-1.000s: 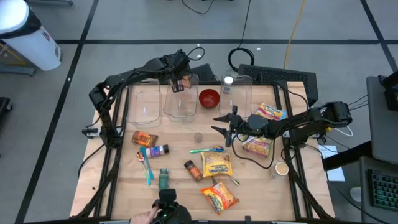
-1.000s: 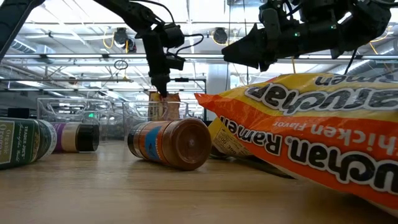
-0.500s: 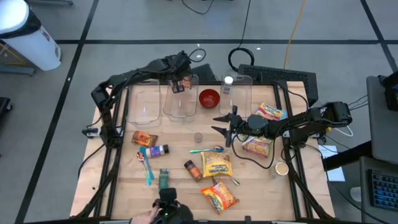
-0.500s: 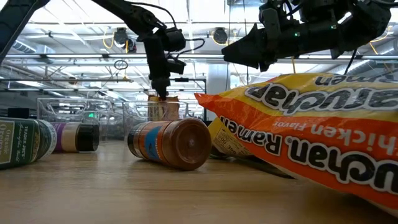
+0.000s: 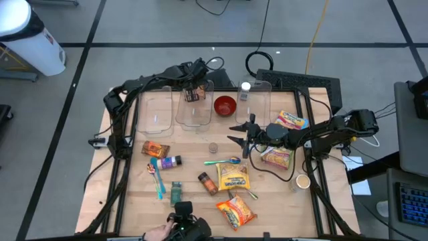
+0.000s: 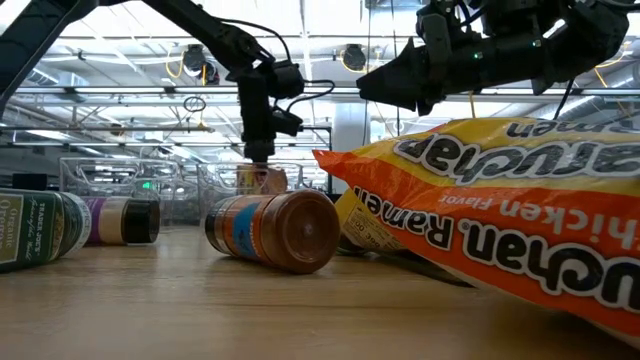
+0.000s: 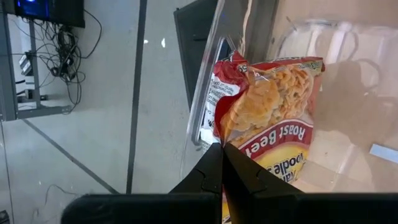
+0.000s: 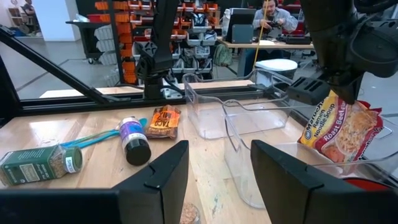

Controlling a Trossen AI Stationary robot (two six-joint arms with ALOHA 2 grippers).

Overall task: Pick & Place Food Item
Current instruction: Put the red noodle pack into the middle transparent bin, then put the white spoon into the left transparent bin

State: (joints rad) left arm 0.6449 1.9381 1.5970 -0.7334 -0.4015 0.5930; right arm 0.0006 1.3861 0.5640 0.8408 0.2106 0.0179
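holding a red-and-white roast beef ramen packet [image 7: 267,118] pinched tight in the left claw [image 5: 194,90], over a clear plastic bin [image 5: 194,112]; best lowering fully inside before releasing. right claw [image 5: 242,137] idling mid-counter, half open, empty.

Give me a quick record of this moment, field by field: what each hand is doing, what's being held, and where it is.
left hand: shut on the roast beef ramen packet
packet position: over the middle clear bin at the table's far edge
right hand: open, empty, waiting above the table's centre
nearby: red bowl beside that bin
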